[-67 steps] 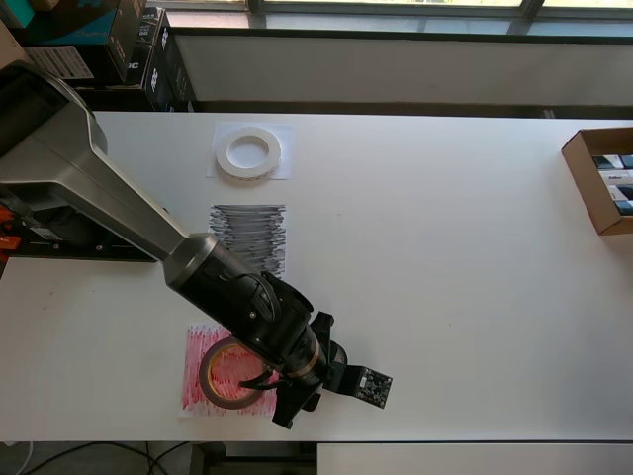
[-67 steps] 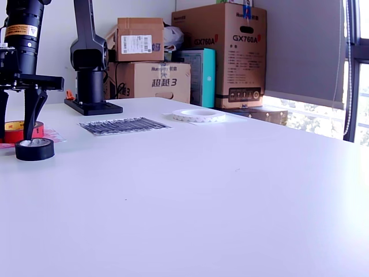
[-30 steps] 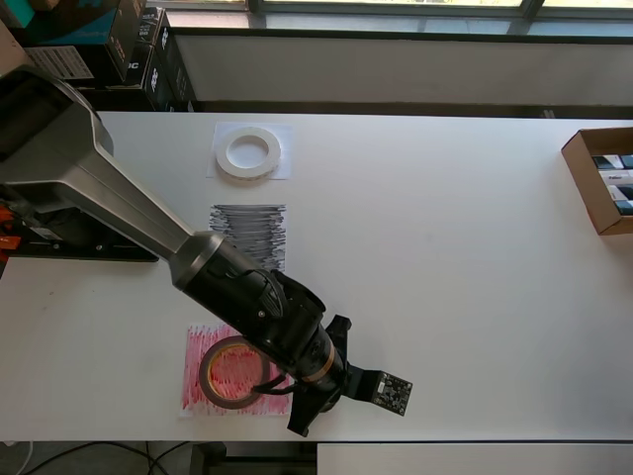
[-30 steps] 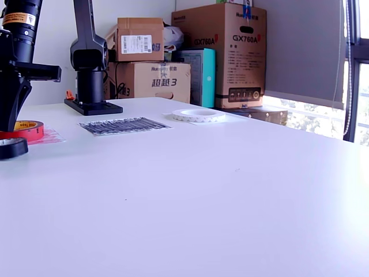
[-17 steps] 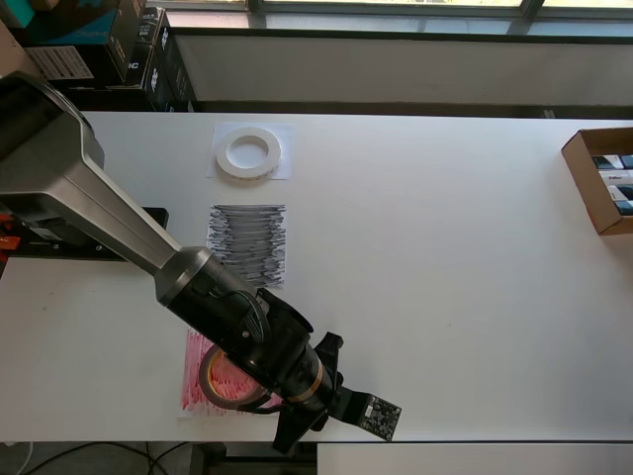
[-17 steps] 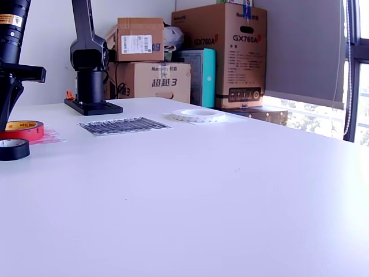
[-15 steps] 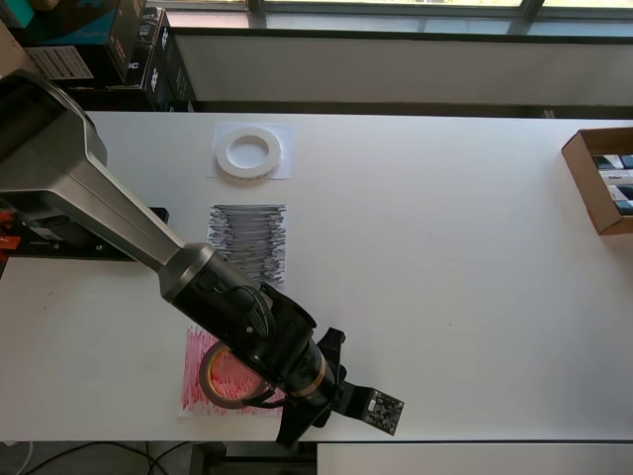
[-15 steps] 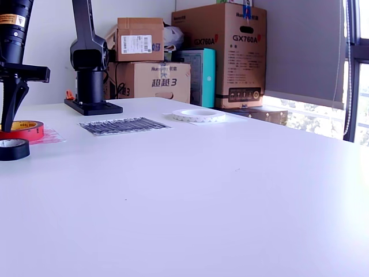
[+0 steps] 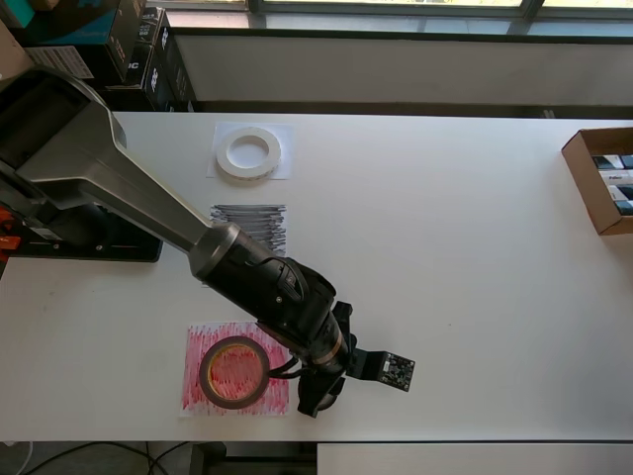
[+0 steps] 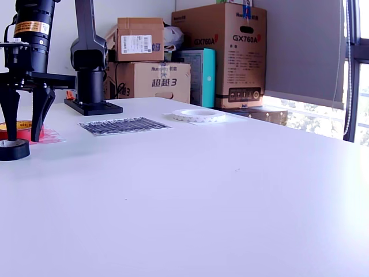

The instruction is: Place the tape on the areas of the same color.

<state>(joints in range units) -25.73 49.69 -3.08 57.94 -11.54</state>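
The small black tape ring [image 10: 12,150] lies on the bare table near its front edge, just beside the red scribbled sheet [image 9: 198,391]. My gripper [image 10: 24,137] is open, pointing straight down, its fingertips [image 10: 38,130] about level with the ring's top and just behind it. In the overhead view the gripper [image 9: 320,394] hides this ring. The red-brown ring [image 9: 235,371] lies on the red sheet. The white ring [image 9: 248,153] lies on the white sheet [image 9: 283,170]. The black scribbled sheet [image 9: 259,223] carries no tape, and the arm partly covers it.
An open cardboard box [image 9: 599,180] sits at the overhead view's right edge. The arm's base [image 10: 91,86] stands at the table's back left in the exterior view. Stacked cartons [image 10: 228,55] stand behind the table. The table's front edge [image 9: 445,440] is close to the gripper.
The black ring has slid toward the exterior view's left since 2.2 s ago. My gripper swung away to that side and has come back, standing open by the ring.
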